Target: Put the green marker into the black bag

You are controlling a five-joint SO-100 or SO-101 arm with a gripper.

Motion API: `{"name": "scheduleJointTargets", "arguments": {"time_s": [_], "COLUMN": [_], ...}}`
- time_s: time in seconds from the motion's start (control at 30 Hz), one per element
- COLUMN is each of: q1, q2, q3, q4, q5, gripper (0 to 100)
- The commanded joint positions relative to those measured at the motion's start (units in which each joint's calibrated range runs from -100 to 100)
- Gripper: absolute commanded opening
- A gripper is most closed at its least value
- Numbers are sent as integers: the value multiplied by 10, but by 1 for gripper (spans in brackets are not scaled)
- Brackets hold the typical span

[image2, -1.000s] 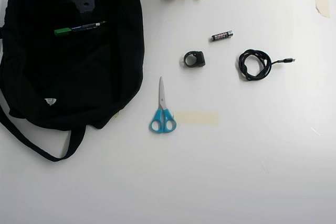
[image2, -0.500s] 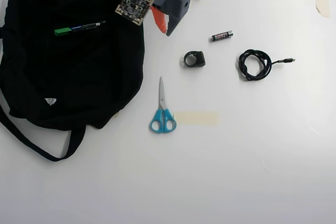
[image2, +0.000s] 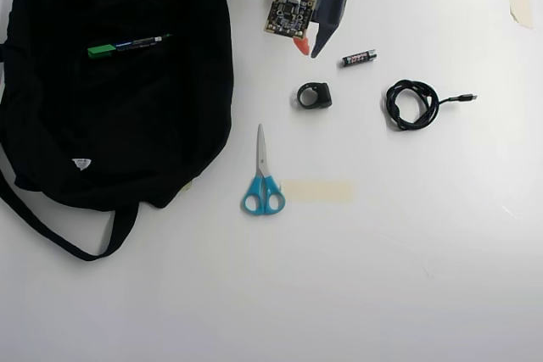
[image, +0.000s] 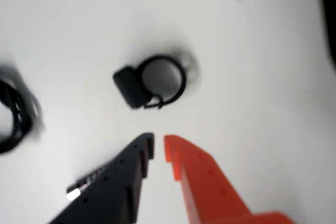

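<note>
The black bag (image2: 119, 116) is a large, floppy mass of matte fabric with soft creases, filling the upper left of the overhead view; a long strap loops off its lower left edge, and a small white logo tag sits low on its front, too small to read. The green marker (image2: 127, 45) lies flat on the bag's upper part, nearly level, green cap toward the left of the view. Its slim black barrel carries light writing that cannot be read.

To the right of the bag, on the smooth white table (image2: 382, 277), lie blue-handled scissors (image2: 262, 177) with the blades pointing up, and beside their handles a pale tape strip (image2: 317, 191). A black ring-shaped clip (image2: 314, 95) lies further right, then a short black battery (image2: 359, 58) with illegible print, then a coiled black cable (image2: 412, 103).

The gripper (image: 158, 147) hangs above the table right of the bag, near the clip. Its rigid plastic fingers, one black and one orange, are drawn almost together with only a thin slit between them, and nothing is grasped.

Below the scissors the table lies bare to the edges of the view.
</note>
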Motion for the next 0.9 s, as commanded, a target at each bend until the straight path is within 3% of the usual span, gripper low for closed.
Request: {"name": "scheduleJointTargets", "arguments": {"time_s": [0.0, 0.67, 0.87], "q1": [1, -37, -37], "q2": [-105, -375, -424], "q3": [147, 401, 428], "q4": [-71, -72, -18], "q5": [3, 4, 4], "gripper": [2, 2, 2]}}
